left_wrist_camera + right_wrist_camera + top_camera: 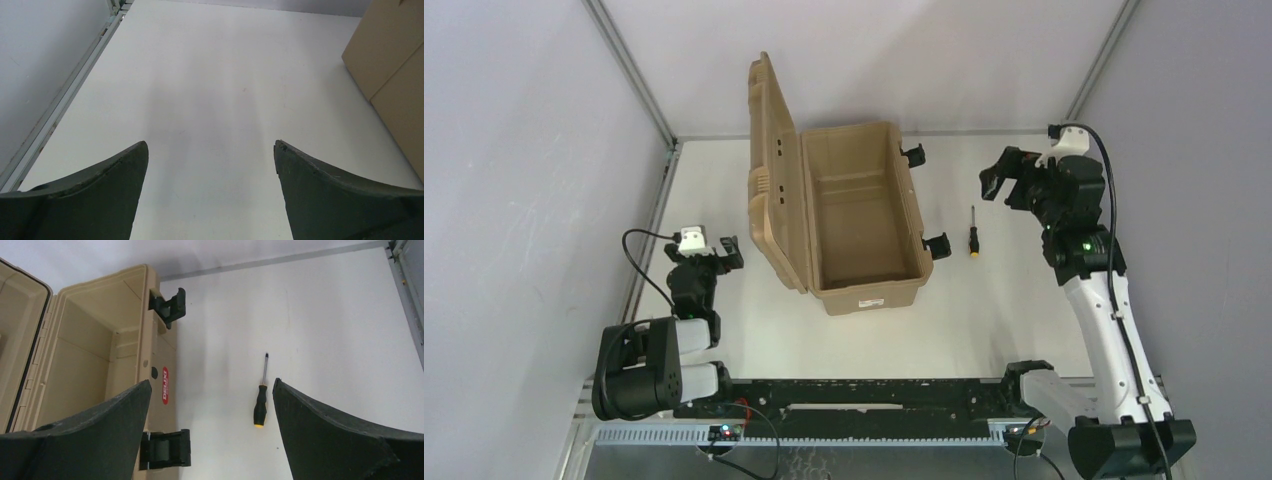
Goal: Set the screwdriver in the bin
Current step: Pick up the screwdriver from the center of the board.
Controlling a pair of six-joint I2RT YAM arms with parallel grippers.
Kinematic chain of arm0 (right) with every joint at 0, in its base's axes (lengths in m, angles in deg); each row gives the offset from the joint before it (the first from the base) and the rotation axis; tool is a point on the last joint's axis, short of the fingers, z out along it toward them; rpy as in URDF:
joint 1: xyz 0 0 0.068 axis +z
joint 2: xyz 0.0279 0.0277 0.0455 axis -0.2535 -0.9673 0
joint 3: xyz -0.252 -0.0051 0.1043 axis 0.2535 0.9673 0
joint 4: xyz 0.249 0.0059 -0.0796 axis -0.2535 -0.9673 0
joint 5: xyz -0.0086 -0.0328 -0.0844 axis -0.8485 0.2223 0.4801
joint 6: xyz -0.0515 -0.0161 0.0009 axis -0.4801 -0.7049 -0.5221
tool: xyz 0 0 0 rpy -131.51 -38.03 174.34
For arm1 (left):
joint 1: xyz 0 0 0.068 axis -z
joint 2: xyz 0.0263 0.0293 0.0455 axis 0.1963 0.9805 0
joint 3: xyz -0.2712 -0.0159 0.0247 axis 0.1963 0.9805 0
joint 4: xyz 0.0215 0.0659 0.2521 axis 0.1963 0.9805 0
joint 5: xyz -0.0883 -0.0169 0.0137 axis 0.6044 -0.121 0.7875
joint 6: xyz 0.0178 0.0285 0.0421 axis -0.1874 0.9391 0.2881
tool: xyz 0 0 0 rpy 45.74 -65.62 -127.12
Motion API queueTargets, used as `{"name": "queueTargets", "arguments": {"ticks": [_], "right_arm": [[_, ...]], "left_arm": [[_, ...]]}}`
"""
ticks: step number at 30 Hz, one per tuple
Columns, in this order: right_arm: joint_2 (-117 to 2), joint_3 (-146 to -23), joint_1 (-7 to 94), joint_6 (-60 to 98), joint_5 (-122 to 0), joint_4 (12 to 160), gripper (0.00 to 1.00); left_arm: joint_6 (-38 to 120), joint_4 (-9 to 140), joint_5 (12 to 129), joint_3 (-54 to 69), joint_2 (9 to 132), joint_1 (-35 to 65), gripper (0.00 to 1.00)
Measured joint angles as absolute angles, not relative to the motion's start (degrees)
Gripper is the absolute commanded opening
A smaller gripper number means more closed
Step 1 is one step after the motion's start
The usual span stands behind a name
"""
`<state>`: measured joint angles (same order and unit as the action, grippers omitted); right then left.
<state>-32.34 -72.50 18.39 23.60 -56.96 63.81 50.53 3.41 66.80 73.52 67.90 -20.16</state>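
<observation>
The small screwdriver (973,233) (260,400), black handle with a yellow butt, lies flat on the white table just right of the bin. The tan bin (862,290) (150,355) stands with its lid swung up and leaning to the left; its inside shows nothing in it. My right gripper (1001,180) (210,385) hovers open above the table, behind and right of the screwdriver, which shows below and between its fingers, close to the right one. My left gripper (722,252) (210,145) rests open, low at the left, well left of the bin, with nothing between its fingers.
Two black latches (913,154) (938,245) stick out from the bin's right side, toward the screwdriver. A metal frame rail (646,240) runs along the table's left edge. White walls close in the table on three sides.
</observation>
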Motion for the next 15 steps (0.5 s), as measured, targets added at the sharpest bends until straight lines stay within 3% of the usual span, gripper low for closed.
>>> {"name": "queueTargets", "arguments": {"ticks": [15], "right_arm": [[-45.95,-87.76,18.41,21.85,-57.84,48.42,0.99]], "left_arm": [[50.53,3.41,66.80,73.52,67.90,-20.16,1.00]]}}
